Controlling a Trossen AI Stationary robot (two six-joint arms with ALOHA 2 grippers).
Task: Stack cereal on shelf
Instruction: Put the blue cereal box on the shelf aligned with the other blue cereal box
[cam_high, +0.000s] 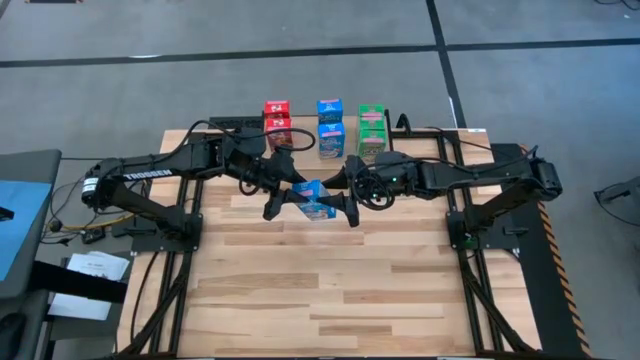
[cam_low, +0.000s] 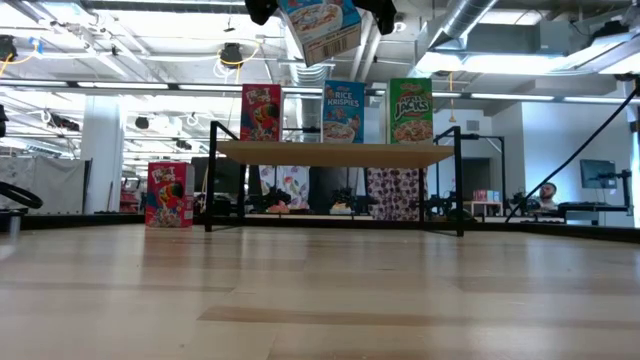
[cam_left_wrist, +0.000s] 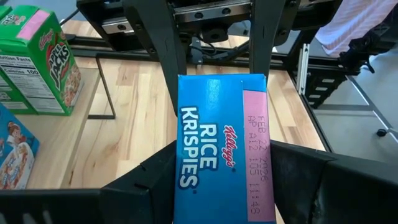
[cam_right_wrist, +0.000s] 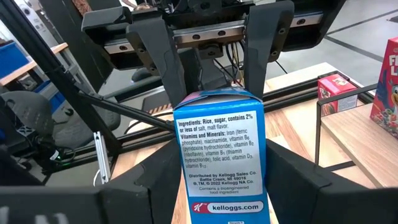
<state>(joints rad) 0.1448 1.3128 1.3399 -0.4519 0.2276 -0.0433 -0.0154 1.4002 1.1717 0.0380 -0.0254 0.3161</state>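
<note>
While both claws met above the middle of the table (cam_high: 330, 290), a blue box (cam_high: 315, 200) hung between them, clear of the wood. The left claw (cam_high: 285, 197) held one end and the right claw (cam_high: 342, 202) the other, each closed on it. In the left wrist view the box (cam_left_wrist: 221, 155) read "Kellogg's RICE KRISPIES", with a pink date strip printed "FEB 22 2026". In the right wrist view its side panel (cam_right_wrist: 221, 162) listed "Ingredients: Rice, sugar", then vitamins and minerals, "Distributed by Kellogg Sales Co." and "kelloggs.com". From table height the box (cam_low: 320, 25) hung tilted, above and in front of the shelf (cam_low: 340, 152).

On the shelf stood three boxes in a row: a red box (cam_low: 261, 112), a blue "RICE KRISPIES" box (cam_low: 343, 111) and a green "JACKS" box (cam_low: 411, 110). From above, each colour showed as a pair on the shelf, one box behind the other. Another red box (cam_low: 169, 194) stood on the table beside the shelf's end, well apart from the claws. The left wrist view also caught a green "APPLE JACKS" box (cam_left_wrist: 38, 62) on the shelf.
</note>
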